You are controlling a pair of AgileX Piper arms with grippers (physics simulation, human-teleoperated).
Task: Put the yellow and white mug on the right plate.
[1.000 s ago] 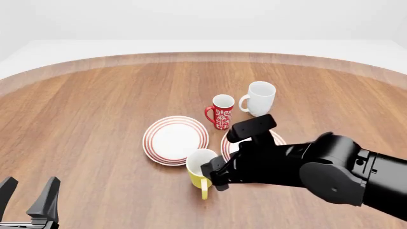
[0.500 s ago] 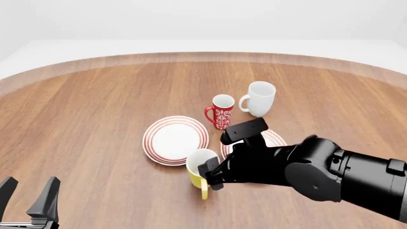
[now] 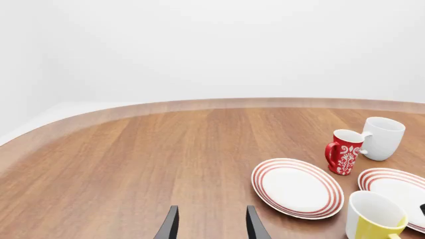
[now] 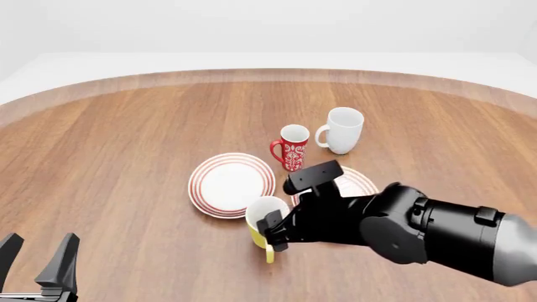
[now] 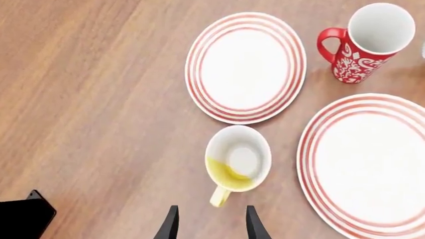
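Plates [image 5: 246,67] flank yellow mug [image 5: 238,159] (upright); red mug [image 5: 369,40] beyond.

1. Three mugs: one yellow mug [image 4: 261,221], one red mug [image 4: 291,147] and one white mug [image 4: 341,130]; the red one stands just beside the white one, the yellow one well apart from it.
2. Two ringed plates: a left plate [image 4: 231,184] and a right plate [image 4: 358,183], both near the red mug.
3. One wooden table [image 4: 126,145] under them all.
4. Two arms, each with one gripper: the left gripper [image 4: 39,259] and the right gripper [image 5: 210,222].
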